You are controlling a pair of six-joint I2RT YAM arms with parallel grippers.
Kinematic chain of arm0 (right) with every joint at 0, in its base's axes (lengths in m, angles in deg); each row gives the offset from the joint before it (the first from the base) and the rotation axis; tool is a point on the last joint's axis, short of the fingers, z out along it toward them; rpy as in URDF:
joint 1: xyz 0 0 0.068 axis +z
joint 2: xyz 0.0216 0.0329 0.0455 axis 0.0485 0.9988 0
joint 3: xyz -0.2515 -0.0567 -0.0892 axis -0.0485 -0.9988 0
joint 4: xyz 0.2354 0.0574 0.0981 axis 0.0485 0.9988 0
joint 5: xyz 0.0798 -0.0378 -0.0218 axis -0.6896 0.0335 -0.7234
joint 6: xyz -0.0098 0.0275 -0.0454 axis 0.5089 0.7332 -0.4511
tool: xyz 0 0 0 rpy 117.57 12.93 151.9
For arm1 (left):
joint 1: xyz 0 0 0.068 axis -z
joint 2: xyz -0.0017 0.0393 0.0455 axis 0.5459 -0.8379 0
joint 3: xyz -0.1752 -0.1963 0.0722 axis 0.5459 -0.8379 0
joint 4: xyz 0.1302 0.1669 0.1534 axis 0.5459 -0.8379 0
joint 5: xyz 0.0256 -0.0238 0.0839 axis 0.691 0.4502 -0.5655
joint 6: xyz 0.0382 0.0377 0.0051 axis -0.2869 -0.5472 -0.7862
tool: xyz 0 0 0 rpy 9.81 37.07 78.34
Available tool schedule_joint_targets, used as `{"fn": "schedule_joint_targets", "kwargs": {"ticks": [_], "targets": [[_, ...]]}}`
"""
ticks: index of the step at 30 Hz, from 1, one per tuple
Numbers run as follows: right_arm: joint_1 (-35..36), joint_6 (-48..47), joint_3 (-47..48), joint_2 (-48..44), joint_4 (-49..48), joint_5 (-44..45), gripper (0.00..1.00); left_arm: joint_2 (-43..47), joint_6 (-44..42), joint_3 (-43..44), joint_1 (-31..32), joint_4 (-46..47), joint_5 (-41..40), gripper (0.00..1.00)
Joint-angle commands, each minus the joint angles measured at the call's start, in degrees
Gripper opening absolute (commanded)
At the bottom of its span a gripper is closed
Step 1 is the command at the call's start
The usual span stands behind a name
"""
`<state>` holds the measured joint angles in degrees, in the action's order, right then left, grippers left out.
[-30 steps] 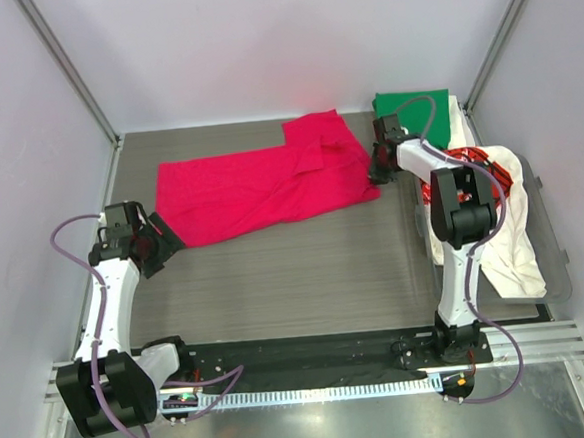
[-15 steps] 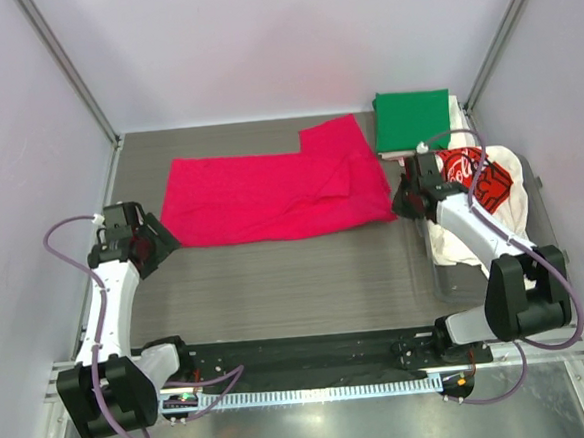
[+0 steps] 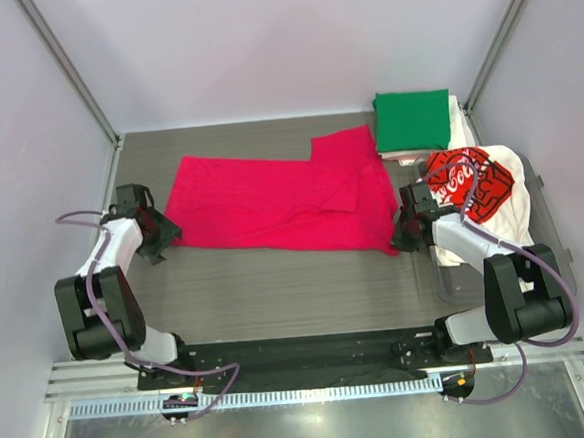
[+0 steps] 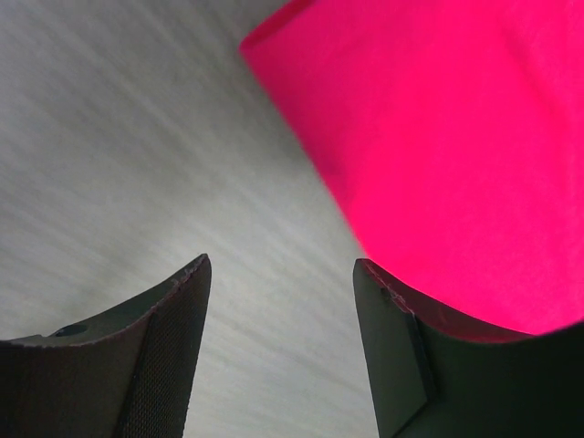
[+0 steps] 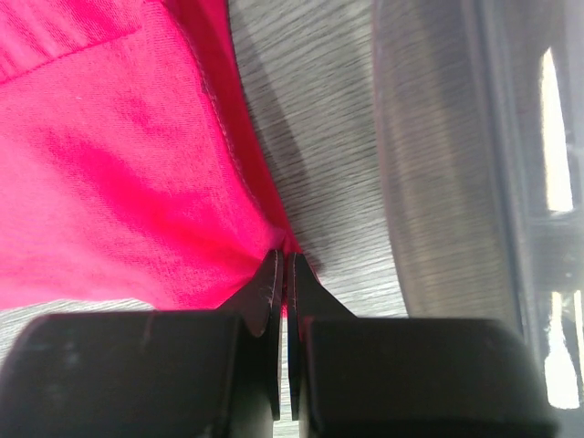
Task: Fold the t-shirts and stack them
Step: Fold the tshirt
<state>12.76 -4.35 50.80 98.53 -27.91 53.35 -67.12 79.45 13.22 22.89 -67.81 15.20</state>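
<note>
while the right gripper is pinched tight on a hem corner of the magenta-red t-shirt, no gap shows between its fingers, and the cloth fans away from the tips to the left in the wrist view. from above, that corner is the shirt's near right one, and the right gripper sits at it. the magenta-red t-shirt lies flat on the grey table with its long axis running left to right, a folded flap rising toward the back at its right end. at the shirt's left end the left gripper rests low with its fingers spread wide. the left gripper has bare table in its gap, and the shirt's edge is just beside its right finger. right of the clamped corner stands a clear tray holding the white printed t-shirt. behind that, a folded green t-shirt lies on pale cloth, just beside the magenta flap.
</note>
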Motion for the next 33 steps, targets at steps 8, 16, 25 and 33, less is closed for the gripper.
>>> {"fn": "schedule_joint_targets", "kwargs": {"ticks": [8,16,25,33], "targets": [[-0.6,0.3,-0.3,0.1,-0.4,-0.2,0.01,-11.6,6.2,6.9,-0.4,9.8,-4.5,0.59],[-0.7,-0.3,0.2,0.8,-0.3,-0.4,0.01,-17.1,10.0,6.6,-0.4,12.2,-9.7,0.54],[-0.8,-1.5,4.1,-1.7,4.2,0.4,0.01,-13.0,10.7,6.9,-0.6,9.3,-11.3,0.0],[-0.7,-0.4,5.0,-7.8,10.6,1.9,0.01,6.7,10.5,-7.4,-5.5,4.6,-8.8,0.0]]}}
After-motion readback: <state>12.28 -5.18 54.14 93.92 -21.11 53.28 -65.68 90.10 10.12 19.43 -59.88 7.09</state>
